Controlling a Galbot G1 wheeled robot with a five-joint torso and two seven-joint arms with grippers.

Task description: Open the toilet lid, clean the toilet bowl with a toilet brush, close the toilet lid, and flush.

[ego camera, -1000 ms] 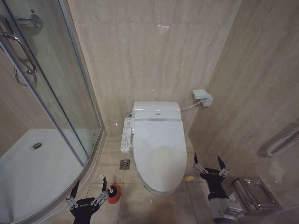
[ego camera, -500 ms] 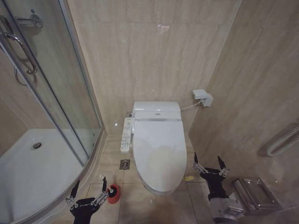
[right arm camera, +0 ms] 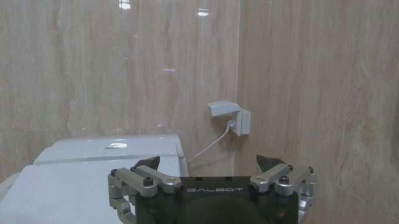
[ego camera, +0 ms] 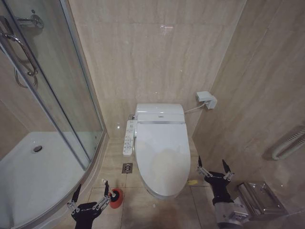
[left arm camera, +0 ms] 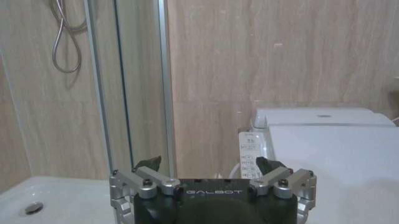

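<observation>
Left gripper (ego camera: 90, 193) hung low with fingers spread wide, empty; small red round brush holder (ego camera: 116, 197) just to its right. Large smooth white oval toilet lid (ego camera: 162, 157) lay shut between both claws. Right gripper (ego camera: 213, 168) wide open, empty, just right of the lid.

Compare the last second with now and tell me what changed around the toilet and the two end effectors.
Nothing visibly changed. The toilet lid stays shut over the bowl, the toilet brush stays in its red holder on the floor, and both end effectors stay open and empty: the left end effector low beside the brush, the right end effector low to the right of the toilet.
</observation>
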